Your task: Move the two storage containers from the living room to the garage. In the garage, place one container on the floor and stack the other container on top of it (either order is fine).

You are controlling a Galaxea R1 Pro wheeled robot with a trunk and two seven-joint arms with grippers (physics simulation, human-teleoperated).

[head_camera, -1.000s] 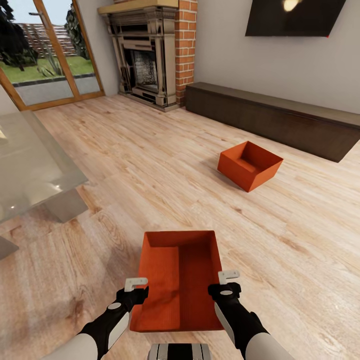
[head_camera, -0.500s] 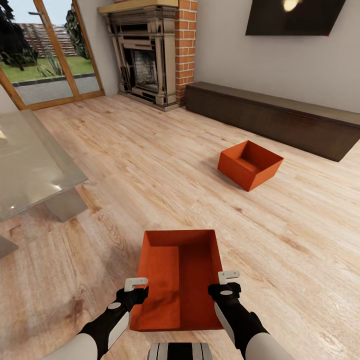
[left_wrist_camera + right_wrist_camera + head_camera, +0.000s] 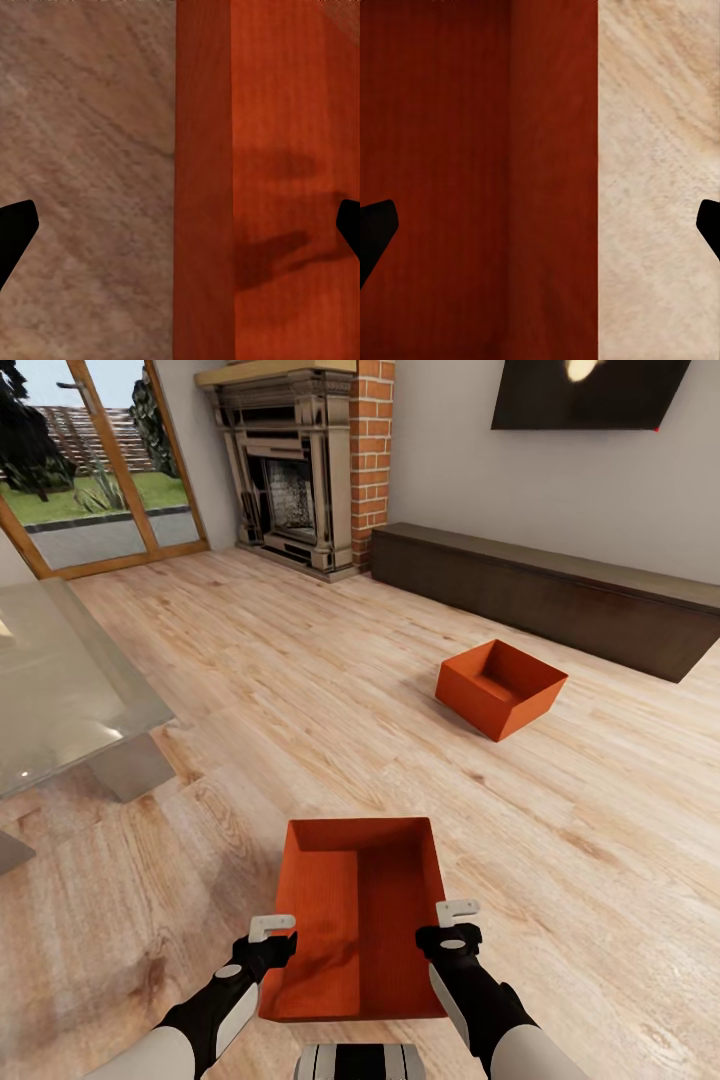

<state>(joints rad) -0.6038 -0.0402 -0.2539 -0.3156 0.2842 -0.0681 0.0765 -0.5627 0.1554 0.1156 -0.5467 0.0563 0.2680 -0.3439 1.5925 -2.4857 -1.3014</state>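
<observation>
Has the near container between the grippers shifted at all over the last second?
Barely. Against the floor planks, the near container has crept slightly away from the robot; its far rim sits a touch higher in the head view. The far container by the dark cabinet looks unmoved.

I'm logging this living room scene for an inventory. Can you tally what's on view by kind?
Orange-red storage containers: 2 (near one between the grippers, far one by the cabinet)
Grippers: 2 (left, right)
Glass table: 1
Long dark cabinet: 1
Brick fireplace: 1
Wall TV: 1
Total: 8
</observation>
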